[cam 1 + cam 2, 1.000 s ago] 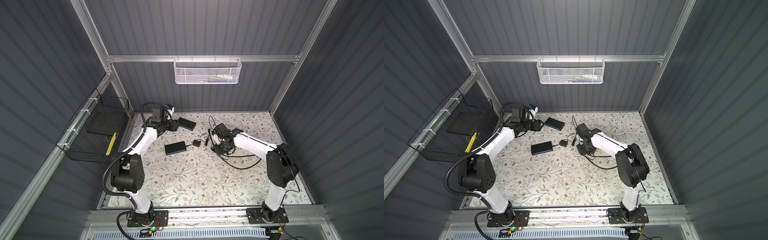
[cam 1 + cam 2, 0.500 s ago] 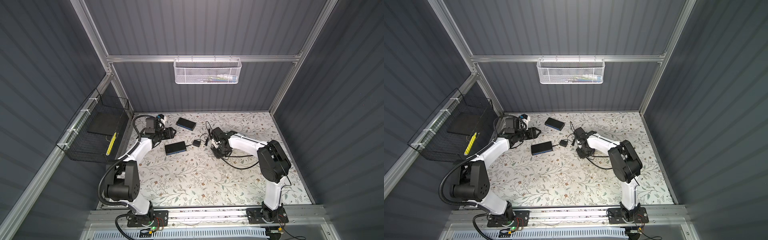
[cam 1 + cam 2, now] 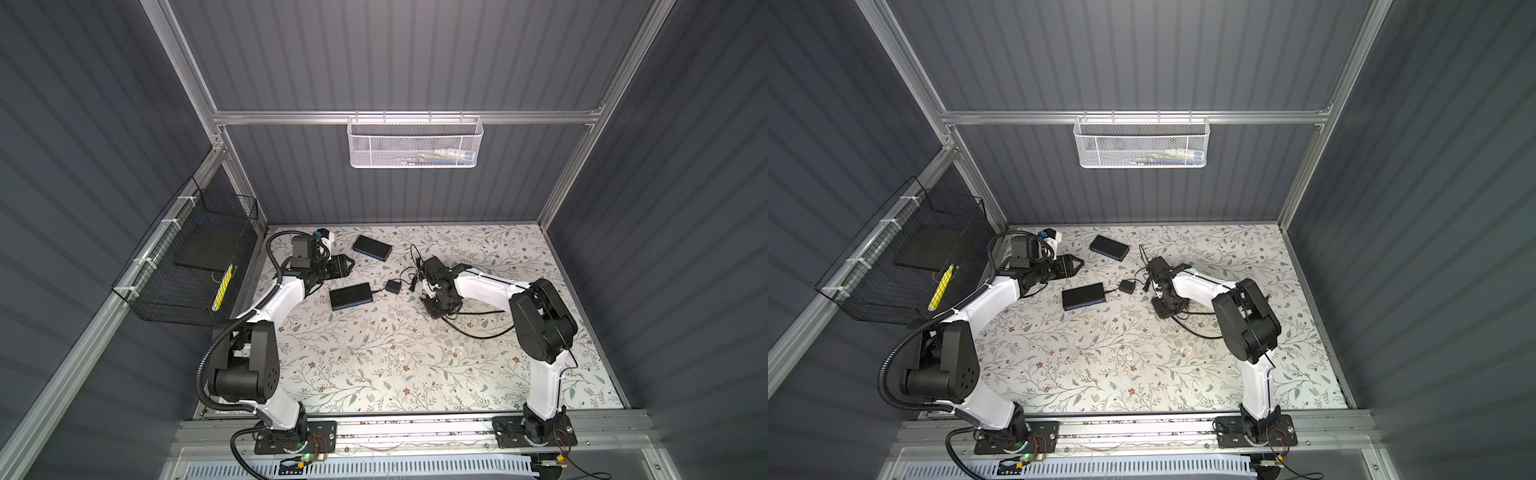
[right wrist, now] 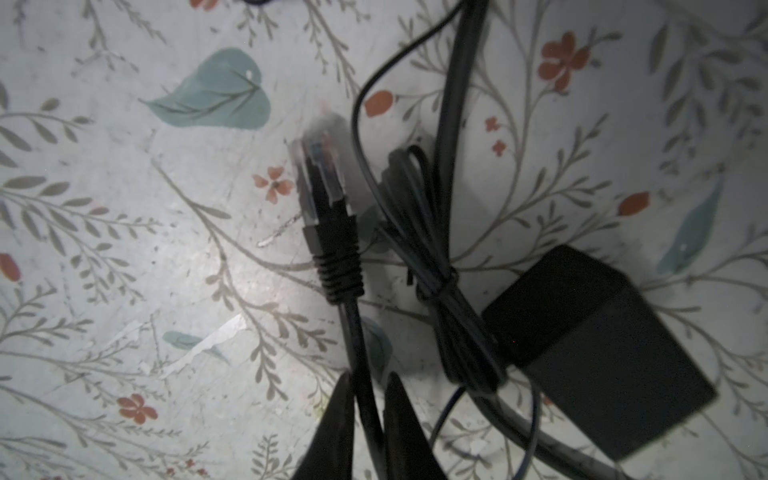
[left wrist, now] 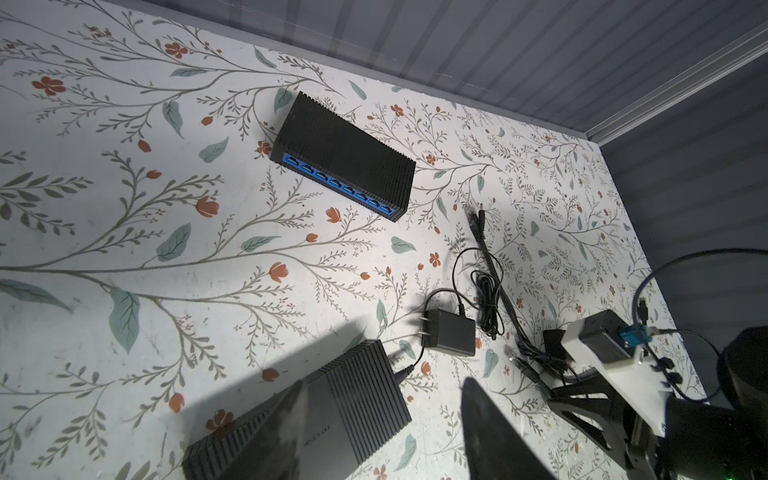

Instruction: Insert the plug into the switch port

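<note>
Floral tabletop (image 3: 374, 374) held a switch (image 3: 351, 295) left of centre in a top view, left gripper (image 5: 384, 380) spread beside it. Right gripper (image 4: 369, 376) was closing on the cable (image 4: 353, 332) behind its plug (image 4: 322, 178).

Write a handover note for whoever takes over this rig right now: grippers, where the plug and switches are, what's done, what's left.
Left gripper: open, empty, hovering between far switch and near switch.
Right gripper: closing on the Ethernet cable just behind the plug, which lies on the table.
Far switch: blue port row empty. Near switch: a power lead already in its end.
Done: fingers around the cable. Left: close the grip, lift, line the plug up with a port, push it in.
</note>
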Controlling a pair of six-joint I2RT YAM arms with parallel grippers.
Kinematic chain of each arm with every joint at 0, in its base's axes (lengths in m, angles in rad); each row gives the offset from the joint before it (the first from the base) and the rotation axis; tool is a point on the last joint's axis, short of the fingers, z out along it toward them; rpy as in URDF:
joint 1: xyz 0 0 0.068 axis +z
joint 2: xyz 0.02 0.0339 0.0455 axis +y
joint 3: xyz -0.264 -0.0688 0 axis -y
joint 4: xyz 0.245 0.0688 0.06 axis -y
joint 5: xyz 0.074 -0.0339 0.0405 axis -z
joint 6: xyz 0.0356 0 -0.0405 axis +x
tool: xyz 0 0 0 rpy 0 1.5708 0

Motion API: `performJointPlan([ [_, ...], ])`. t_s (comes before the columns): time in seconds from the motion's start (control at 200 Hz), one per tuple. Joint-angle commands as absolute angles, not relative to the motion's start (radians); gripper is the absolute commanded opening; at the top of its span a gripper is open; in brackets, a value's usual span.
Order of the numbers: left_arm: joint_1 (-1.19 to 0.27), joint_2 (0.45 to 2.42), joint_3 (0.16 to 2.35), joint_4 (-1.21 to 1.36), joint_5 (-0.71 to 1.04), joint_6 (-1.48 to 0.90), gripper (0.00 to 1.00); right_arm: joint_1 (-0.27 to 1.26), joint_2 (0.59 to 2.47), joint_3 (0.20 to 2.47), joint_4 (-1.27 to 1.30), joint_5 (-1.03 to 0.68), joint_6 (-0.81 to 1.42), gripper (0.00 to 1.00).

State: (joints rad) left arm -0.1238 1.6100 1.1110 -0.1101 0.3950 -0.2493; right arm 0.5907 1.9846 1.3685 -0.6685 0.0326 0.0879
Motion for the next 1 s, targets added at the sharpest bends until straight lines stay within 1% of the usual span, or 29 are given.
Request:
performJointPlan([
  [0.0, -0.137, 1.588, 1.091, -0.106, 0.422, -0.265, 0.59, 0.593, 1.964, 1.373, -0.678, 0.015, 0.084, 0.12],
  [0.115, -0.159, 1.579, 1.074, -0.114, 0.41, -0.263, 0.58, 0.597, 1.932, 1.384, -0.716, 0.021, 0.06, 0.06],
  [0.235, -0.179, 1.558, 1.058, -0.132, 0.407, -0.263, 0.58, 0.601, 1.874, 1.377, -0.753, 0.03, 0.044, 0.03],
  [0.34, -0.215, 1.536, 1.058, -0.164, 0.387, -0.25, 0.58, 0.608, 1.808, 1.349, -0.764, 0.02, 0.038, 0.02],
  [0.42, -0.241, 1.513, 1.022, -0.14, 0.38, -0.261, 0.58, 0.623, 1.775, 1.36, -0.791, 0.03, 0.03, 0.02],
  [0.53, -0.249, 1.48, 0.975, -0.109, 0.407, -0.278, 0.58, 0.628, 1.742, 1.393, -0.808, 0.057, 0.032, 0.02],
  [0.62, -0.249, 1.455, 0.98, -0.134, 0.418, -0.237, 0.59, 0.629, 1.725, 1.423, -0.795, 0.069, 0.045, 0.03],
  [0.69, -0.248, 1.441, 0.981, -0.12, 0.463, -0.249, 0.59, 0.629, 1.724, 1.461, -0.789, 0.068, 0.059, 0.03],
  [0.78, -0.273, 1.42, 0.929, -0.012, 0.518, -0.326, 0.59, 0.629, 1.73, 1.499, -0.756, 0.072, 0.099, 0.04],
  [0.901, -0.353, 1.38, 0.809, 0.2, 0.497, -0.424, 0.58, 0.63, 1.74, 1.509, -0.671, 0.04, 0.186, 0.05],
  [0.996, -0.406, 1.396, 0.749, 0.34, 0.496, -0.489, 0.58, 0.632, 1.755, 1.516, -0.632, 0.032, 0.249, 0.05],
])
